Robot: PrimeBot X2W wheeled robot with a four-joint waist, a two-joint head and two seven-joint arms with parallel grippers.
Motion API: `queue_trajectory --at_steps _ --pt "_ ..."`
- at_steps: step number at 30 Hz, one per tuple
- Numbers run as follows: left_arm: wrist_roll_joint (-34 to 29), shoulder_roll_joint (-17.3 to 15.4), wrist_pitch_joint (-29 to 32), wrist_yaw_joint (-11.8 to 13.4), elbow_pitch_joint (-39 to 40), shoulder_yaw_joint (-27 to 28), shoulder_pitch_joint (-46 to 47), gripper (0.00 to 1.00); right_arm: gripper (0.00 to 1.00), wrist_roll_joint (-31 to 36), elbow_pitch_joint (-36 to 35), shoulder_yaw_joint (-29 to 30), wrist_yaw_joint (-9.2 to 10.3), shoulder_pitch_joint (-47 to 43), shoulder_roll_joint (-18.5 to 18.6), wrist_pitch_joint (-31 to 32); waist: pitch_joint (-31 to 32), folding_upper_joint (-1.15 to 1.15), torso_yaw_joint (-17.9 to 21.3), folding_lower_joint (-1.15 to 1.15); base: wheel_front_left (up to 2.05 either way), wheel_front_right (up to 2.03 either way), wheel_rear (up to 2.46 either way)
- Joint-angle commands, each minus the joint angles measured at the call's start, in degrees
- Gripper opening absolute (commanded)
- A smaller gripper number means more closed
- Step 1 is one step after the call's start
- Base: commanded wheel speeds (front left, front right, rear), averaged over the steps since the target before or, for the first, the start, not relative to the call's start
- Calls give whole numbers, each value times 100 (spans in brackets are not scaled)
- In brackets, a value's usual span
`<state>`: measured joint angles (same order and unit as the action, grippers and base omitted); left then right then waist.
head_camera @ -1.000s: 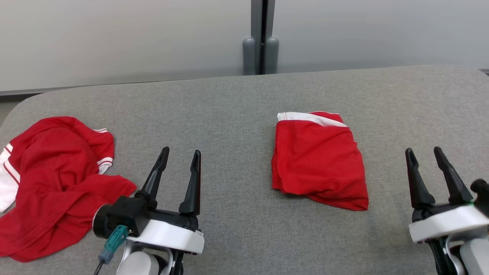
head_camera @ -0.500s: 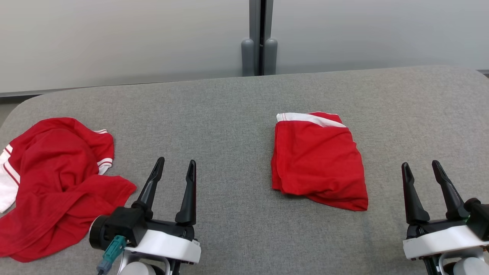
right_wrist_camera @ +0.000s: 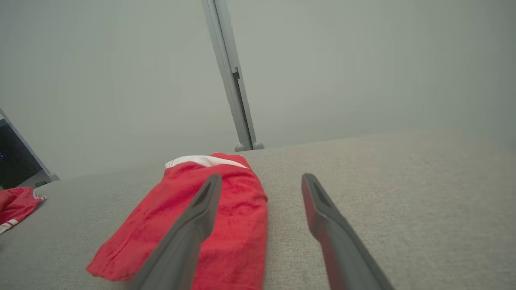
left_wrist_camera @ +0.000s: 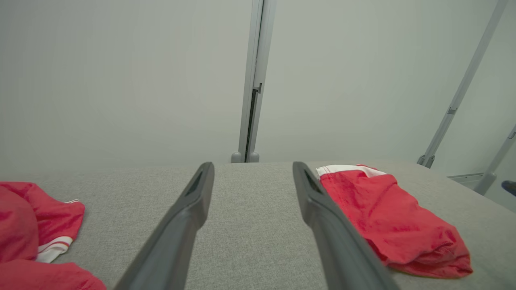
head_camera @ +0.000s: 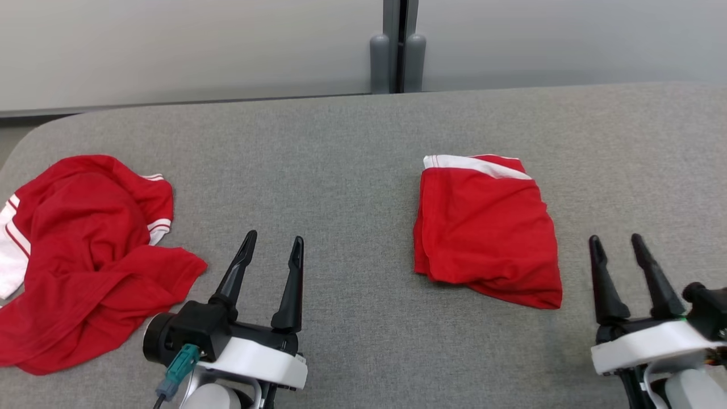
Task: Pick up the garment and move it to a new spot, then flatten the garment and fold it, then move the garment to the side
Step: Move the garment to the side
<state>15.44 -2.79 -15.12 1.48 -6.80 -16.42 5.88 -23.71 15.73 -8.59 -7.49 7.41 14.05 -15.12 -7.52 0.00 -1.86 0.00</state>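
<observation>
A folded red garment with a white band [head_camera: 487, 226] lies flat right of the middle of the grey table [head_camera: 341, 147]. It also shows at the right of the left wrist view [left_wrist_camera: 391, 217] and at the lower left of the right wrist view [right_wrist_camera: 201, 225]. A second red garment with white stripes [head_camera: 79, 255] lies crumpled at the table's left end. My left gripper [head_camera: 272, 244] stands open between the two garments, holding nothing. My right gripper [head_camera: 615, 241] is open too, just right of the folded garment and apart from it.
A pale wall with a grey vertical post [head_camera: 397, 45] runs behind the table. The table's left corner is rounded [head_camera: 34, 142]. Bare grey cloth lies between the garments and right of the folded one.
The head camera has shifted, so the whole scene sits a little right and higher. Both grippers have sunk a little from where they stood a second ago. The garments lie unmoved.
</observation>
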Motion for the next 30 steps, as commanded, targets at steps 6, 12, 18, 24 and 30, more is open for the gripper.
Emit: queue_trajectory --at_steps 6,12,18,24,30 --pt "-65 -21 -4 -12 -61 -116 236 100 100 -1035 735 -433 -1 554 134 234 -322 0 -170 0 0 0 0" --pt "-73 -23 -4 16 -87 -271 391 100 100 -1650 1398 -634 -1 1018 189 449 -539 0 -339 0 0 0 0" --pt "-18 -22 -3 59 -87 -359 482 100 100 -1909 1982 -894 -1 1386 294 503 -681 0 -470 0 0 0 0" --pt "-50 -22 -3 86 -108 -412 516 100 0 -1839 2343 -1340 -1 1654 386 272 -725 0 -515 0 0 0 0" --pt "-106 -22 -3 63 -130 -432 542 100 0 -1295 2507 -1650 -1 1936 576 22 -700 0 -314 0 0 0 0"
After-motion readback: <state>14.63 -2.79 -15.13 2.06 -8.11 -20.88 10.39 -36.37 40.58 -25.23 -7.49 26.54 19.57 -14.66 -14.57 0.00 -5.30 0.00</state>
